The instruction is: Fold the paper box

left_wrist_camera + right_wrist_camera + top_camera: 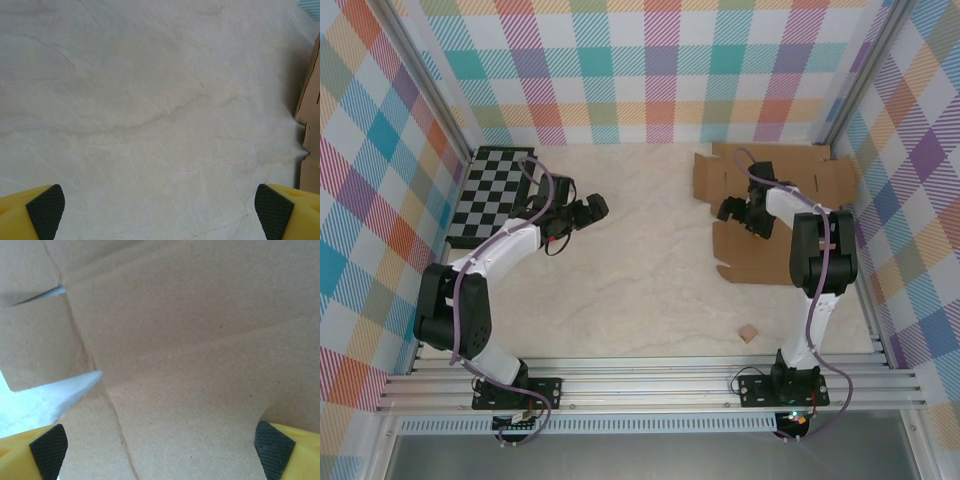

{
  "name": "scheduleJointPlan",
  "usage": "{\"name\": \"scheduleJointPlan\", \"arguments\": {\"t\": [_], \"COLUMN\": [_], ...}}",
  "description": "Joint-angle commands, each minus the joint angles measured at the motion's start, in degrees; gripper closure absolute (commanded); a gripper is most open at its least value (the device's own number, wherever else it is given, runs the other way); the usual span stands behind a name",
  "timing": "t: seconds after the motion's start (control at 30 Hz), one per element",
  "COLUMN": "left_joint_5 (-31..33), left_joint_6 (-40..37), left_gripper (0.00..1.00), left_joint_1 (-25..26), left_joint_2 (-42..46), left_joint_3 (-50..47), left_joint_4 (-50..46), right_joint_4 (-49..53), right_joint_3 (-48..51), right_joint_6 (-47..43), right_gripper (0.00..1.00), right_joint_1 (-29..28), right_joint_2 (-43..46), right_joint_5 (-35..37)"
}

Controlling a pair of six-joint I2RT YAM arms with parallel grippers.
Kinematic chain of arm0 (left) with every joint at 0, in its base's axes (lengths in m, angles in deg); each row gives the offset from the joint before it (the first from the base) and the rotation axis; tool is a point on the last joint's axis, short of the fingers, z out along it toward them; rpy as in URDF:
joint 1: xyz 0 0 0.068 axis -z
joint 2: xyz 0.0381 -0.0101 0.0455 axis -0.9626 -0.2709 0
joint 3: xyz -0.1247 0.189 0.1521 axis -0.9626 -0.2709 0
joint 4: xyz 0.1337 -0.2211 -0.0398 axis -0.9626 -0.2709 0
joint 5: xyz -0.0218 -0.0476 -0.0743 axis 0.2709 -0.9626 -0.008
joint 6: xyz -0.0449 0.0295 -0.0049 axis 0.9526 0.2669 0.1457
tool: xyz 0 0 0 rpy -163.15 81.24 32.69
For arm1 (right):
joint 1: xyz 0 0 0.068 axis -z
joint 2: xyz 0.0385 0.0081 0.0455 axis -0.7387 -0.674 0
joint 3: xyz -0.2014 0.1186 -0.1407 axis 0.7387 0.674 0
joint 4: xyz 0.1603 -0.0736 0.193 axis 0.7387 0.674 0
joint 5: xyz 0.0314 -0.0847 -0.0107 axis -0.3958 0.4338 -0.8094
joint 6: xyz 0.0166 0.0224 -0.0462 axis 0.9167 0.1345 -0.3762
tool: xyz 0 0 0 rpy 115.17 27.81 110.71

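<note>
The paper box (760,255) is a flat brown die-cut sheet with flaps and slots, lying at the back right of the table. My right gripper (728,210) hangs over its left part, open, with nothing between the fingers. In the right wrist view the cardboard (190,340) with its creases and a slot lies close under the open right gripper (160,447). My left gripper (598,207) is over bare table left of centre, well apart from the sheet. The left wrist view has it open (160,212) above the pale tabletop, with the sheet's edge (312,90) at the far right.
A black-and-grey chessboard (492,195) lies at the back left, beside the left arm. A tiny brown cardboard scrap (748,333) sits near the front right. Plaid walls (650,70) close in three sides, and an aluminium rail (650,385) runs along the near edge.
</note>
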Motion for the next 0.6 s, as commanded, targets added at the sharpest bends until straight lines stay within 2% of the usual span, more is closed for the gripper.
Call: {"name": "scheduleJointPlan", "arguments": {"t": [0.0,0.17,0.57], "left_joint_5": [-3.3,-3.8,-1.7], "left_joint_6": [1.0,0.8,-0.5], "left_gripper": [0.0,0.0,0.0], "left_joint_1": [0.5,0.5,0.5], "left_joint_2": [-0.8,-1.6,-3.6], "left_joint_3": [1.4,2.2,3.8], "left_joint_4": [-1.0,-1.7,-2.5], "right_joint_4": [1.4,1.1,0.1], "right_joint_3": [3.4,6.0,9.2], "right_joint_6": [2.2,2.2,2.9], "right_gripper": [0.0,0.0,0.0], "right_joint_1": [-3.0,-8.2,-25.4], "right_joint_2": [0.4,2.5,3.6], "right_joint_5": [-3.0,-3.5,-4.8]}}
